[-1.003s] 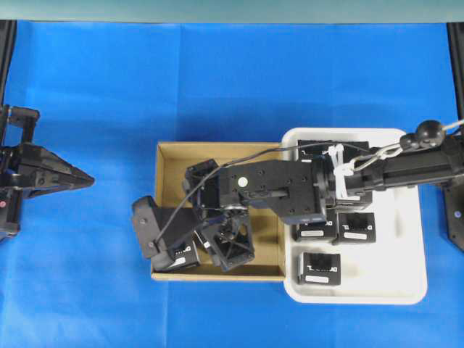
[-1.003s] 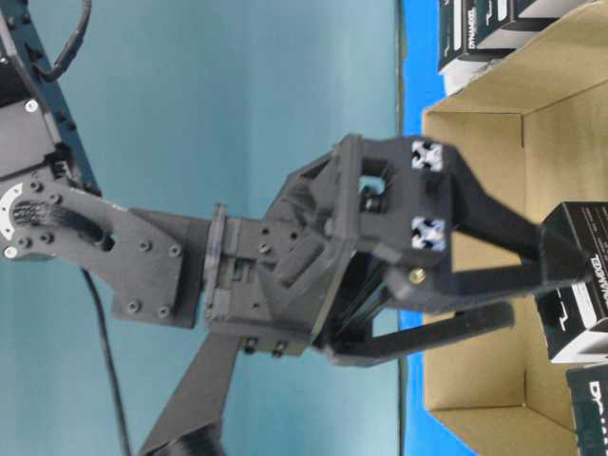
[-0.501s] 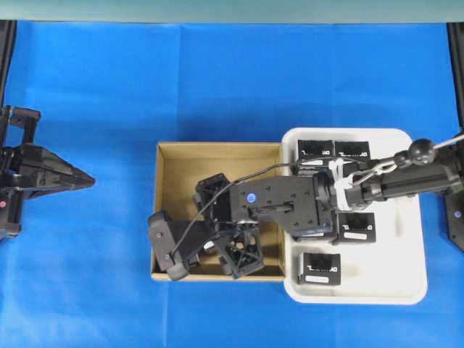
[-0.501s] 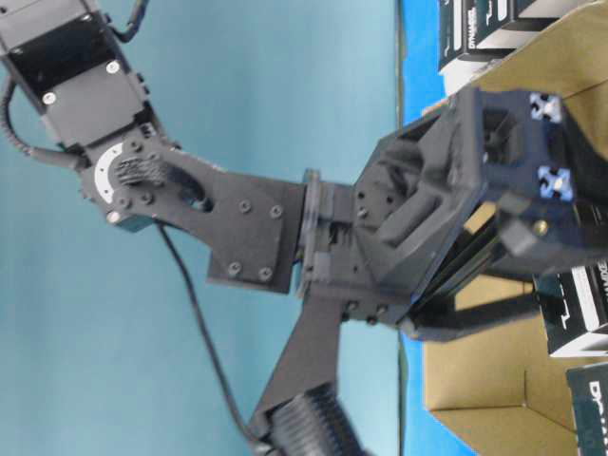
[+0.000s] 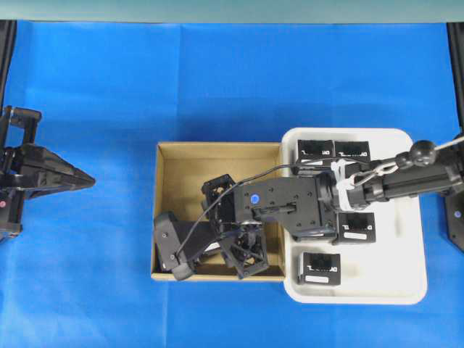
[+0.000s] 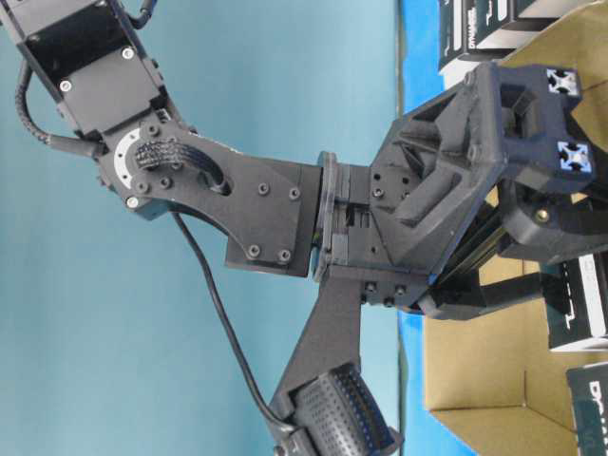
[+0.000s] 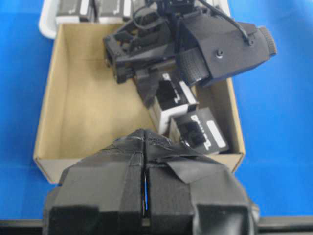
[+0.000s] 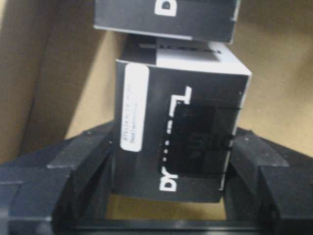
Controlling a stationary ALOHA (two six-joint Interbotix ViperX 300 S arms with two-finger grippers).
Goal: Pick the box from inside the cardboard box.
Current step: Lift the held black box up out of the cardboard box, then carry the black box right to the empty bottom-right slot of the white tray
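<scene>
The tan cardboard box (image 5: 217, 147) lies mid-table. In it two black boxes show in the left wrist view, one (image 7: 172, 96) under the right arm and another (image 7: 201, 131) beside it. My right gripper (image 8: 171, 143) reaches down into the carton, and its fingers (image 8: 85, 156) press both sides of a black box (image 8: 178, 122) with white lettering and a white label. From overhead the right gripper (image 5: 230, 245) covers that box. My left gripper (image 5: 85, 179) hangs far left over the blue cloth, shut and holding nothing, with its taped fingertips (image 7: 161, 147) together.
A white plastic tray (image 5: 406, 217) right of the carton holds several more black boxes (image 5: 320, 267). The right arm (image 5: 384, 181) stretches across the tray. Blue cloth (image 5: 217, 80) covers the table around both containers.
The right gripper has dropped lower into the carton near its front wall. Its fingers have closed in from wide open onto the black box. The left arm has not moved.
</scene>
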